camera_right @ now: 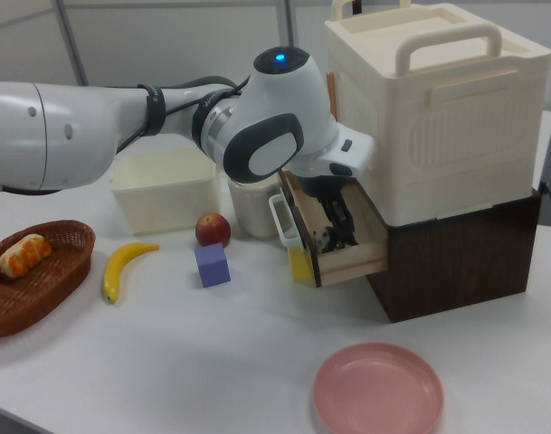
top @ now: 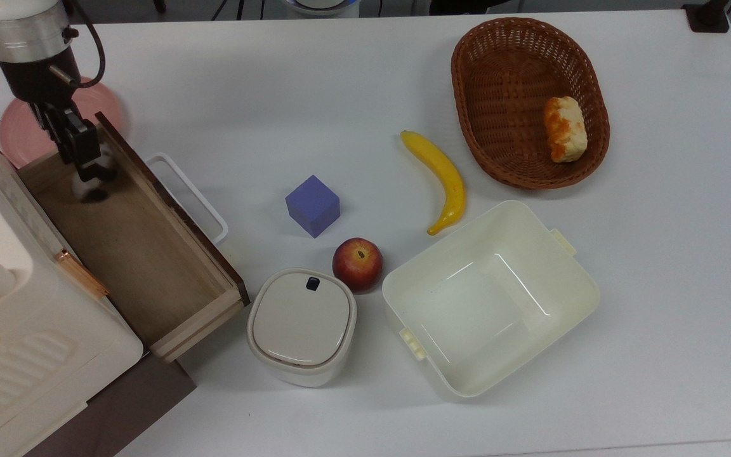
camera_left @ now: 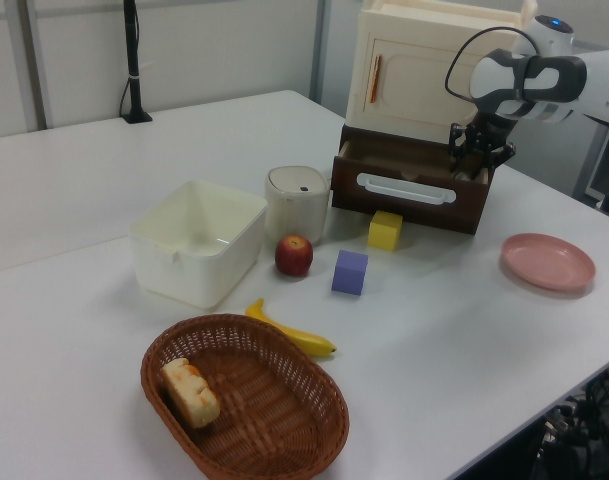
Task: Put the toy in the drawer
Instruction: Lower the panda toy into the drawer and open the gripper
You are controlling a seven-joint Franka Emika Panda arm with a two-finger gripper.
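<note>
**Toy going into drawer: handling and count**

Top view: the tool (top: 89,170) is reaching into the drawer (top: 150,266) at the end nearest the pink plate (top: 16,130). One toy (top: 91,184) is showing as a black-and-white blur at its tip; grip width cannot be told.

Left view: one drawer (camera_left: 409,185) is standing open, one purple cube (camera_left: 349,271) and one yellow block (camera_left: 385,229) resting on the bench (camera_left: 74,190).

Right view: the toy (camera_right: 323,240) is sitting inside the drawer. It is probably light, rigid and slippery; gripping across the body looks best.

No readable text, no labels, no brand marks, no numbers on anything in view
</note>
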